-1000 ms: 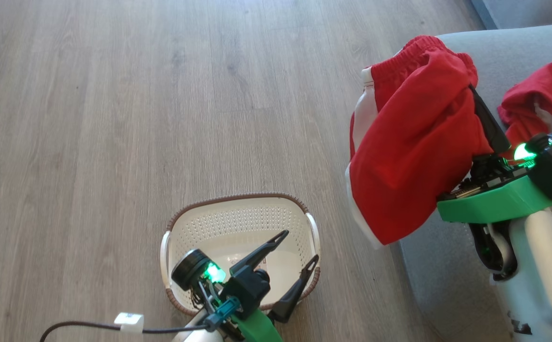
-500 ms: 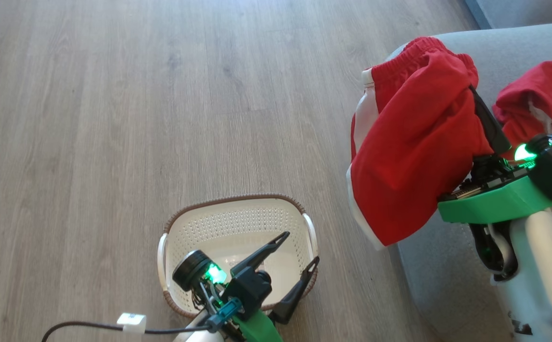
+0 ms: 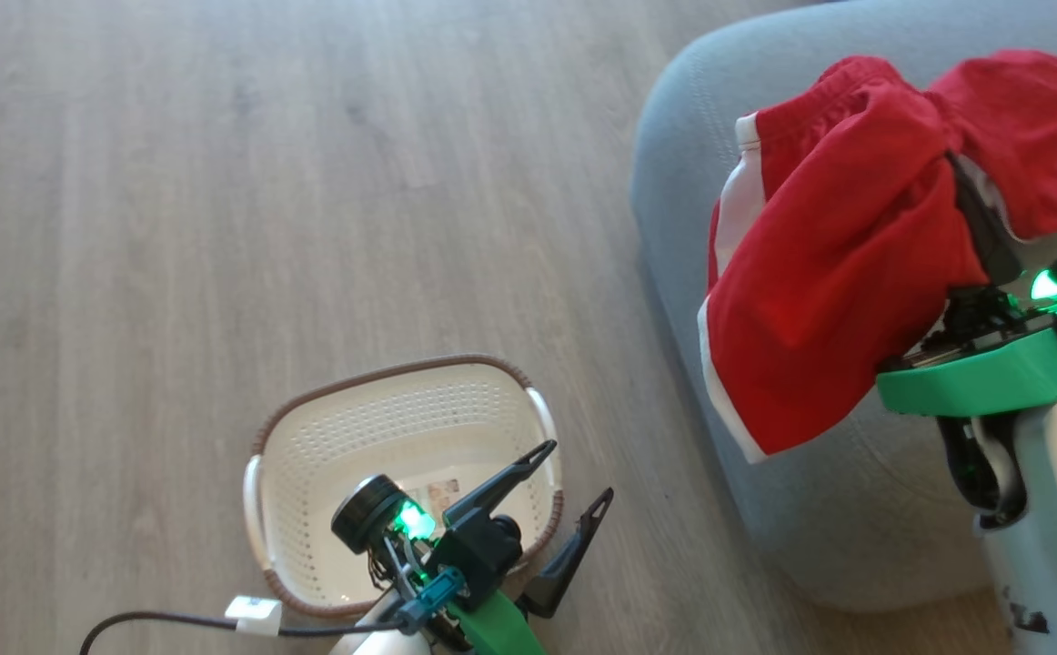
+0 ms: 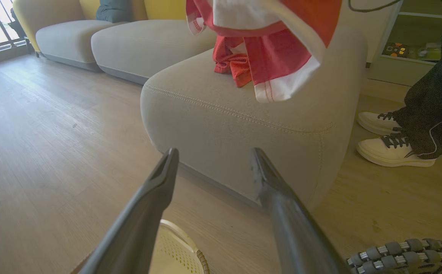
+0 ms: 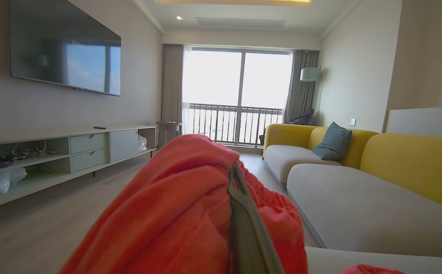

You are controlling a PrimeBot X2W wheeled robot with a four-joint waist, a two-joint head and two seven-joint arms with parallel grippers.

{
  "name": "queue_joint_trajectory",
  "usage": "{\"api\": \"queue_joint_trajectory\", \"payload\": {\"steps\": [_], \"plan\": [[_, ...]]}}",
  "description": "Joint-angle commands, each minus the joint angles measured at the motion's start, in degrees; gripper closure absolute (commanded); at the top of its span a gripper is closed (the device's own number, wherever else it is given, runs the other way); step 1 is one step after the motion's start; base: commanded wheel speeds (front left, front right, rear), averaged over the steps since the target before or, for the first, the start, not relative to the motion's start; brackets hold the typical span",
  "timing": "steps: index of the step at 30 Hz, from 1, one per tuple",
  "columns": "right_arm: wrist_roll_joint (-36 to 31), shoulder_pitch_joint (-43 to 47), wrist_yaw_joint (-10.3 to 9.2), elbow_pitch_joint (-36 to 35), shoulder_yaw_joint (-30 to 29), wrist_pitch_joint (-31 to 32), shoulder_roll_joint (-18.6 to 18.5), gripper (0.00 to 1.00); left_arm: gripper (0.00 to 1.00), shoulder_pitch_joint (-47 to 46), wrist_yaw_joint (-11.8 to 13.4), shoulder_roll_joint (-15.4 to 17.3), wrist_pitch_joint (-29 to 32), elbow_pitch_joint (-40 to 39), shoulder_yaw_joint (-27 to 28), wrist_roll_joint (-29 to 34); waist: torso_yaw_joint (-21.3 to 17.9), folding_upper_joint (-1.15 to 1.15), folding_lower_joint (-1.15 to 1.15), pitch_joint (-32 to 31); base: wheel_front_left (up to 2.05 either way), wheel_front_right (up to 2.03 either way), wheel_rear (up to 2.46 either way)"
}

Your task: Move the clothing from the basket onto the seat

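Head view, right side: shows the shorts (image 3: 820, 291) draped in a loose bundle over the right gripper (image 3: 965, 196), pinched shut on a fold below the waistband (image 3: 810, 91), hanging in the air above the near corner of the seat (image 3: 674, 136). Places the shirt (image 3: 1020, 118) already on the seat, crumpled, just beyond the shorts and perhaps touching them at the overlap of the two reds; hard to tell from this angle. Finds the left gripper (image 3: 576, 471) spread wide, holding nothing, poised over the near rim of the basket (image 3: 383, 373) on the wood floor (image 3: 219, 182), beside the seat. Reveals bare perforated wall and a label sticker (image 3: 442, 496) inside the basket.

Handling, by judgement: light, limp, slack cloth; no stiffness, nothing fragile, little slip against the pads. Sags and swings under its own weight, so probably lands in a heap wherever released. Best taken at a bunched fold or the elastic waistband, for a bulk of several layers in the pinch. Avoid a single thin layer or the white side stripe (image 3: 738, 209): prone to sliding out. Calls for carrying further over the cushion before release, to guard against a slide off the edge.
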Motion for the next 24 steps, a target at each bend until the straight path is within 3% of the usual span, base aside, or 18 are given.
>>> {"api": "queue_joint_trajectory", "payload": {"steps": [1,21,24], "plan": [[-0.2,-0.2,0.4,-2.0,-0.1,0.0,-0.6,1.0,0.0,-3.0,-0.1,-0.2,-0.3,-1.7,1.3,0.4,-2.1,0.0,0.0,0.9,0.0,0.0,0.0],[-1.6,1.4,0.4,-1.7,-4.9,0.0,1.2,1.0,0.0,-3.0,-0.1,0.8,-0.3,-1.3,-0.6,0.1,-17.2,0.0,0.0,1.2,0.0,0.0,0.0],[-1.8,2.3,0.4,-1.9,-6.7,0.0,1.3,1.0,0.0,-3.8,-0.1,0.6,-0.3,-0.9,-1.8,0.3,-17.7,0.0,0.0,1.5,0.0,0.0,0.0]]}}
